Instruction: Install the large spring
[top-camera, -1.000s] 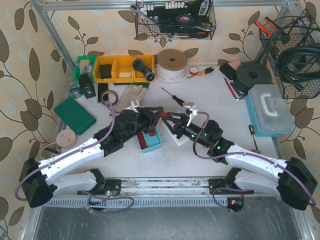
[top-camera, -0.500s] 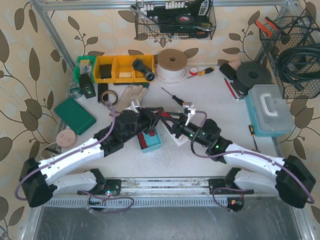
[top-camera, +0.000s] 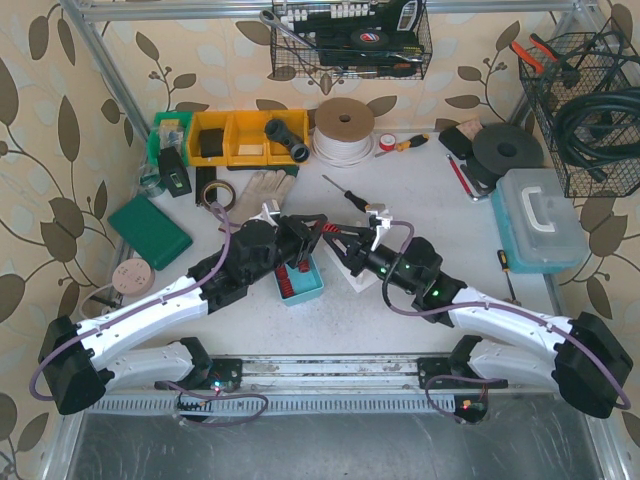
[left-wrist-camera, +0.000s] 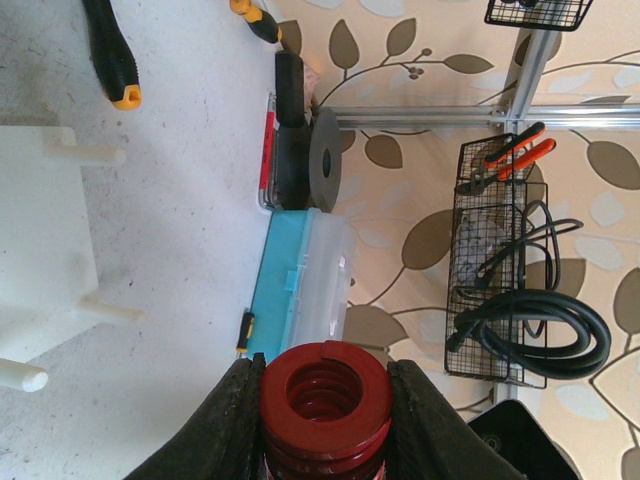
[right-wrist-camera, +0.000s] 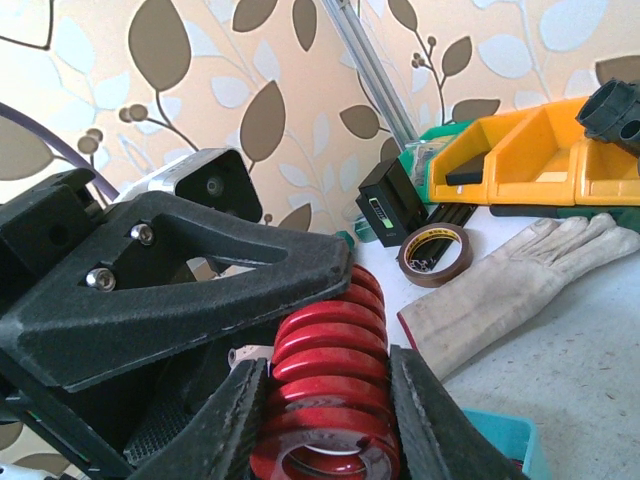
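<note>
The large red spring (top-camera: 326, 232) hangs above the teal tray (top-camera: 303, 283), long axis running arm to arm; left end effector (left-wrist-camera: 322, 440) pinches one end, right end effector (right-wrist-camera: 322, 410) hugs the other, nearer the white peg block (left-wrist-camera: 40, 250) on the bench

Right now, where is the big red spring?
In the top view, the red spring is mid-table, pinched between the left gripper and the right gripper, just behind the teal tray.

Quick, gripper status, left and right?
Left gripper: closed, holding the red spring.
Right gripper: closed on the same red spring, fingers against both its sides.
</note>
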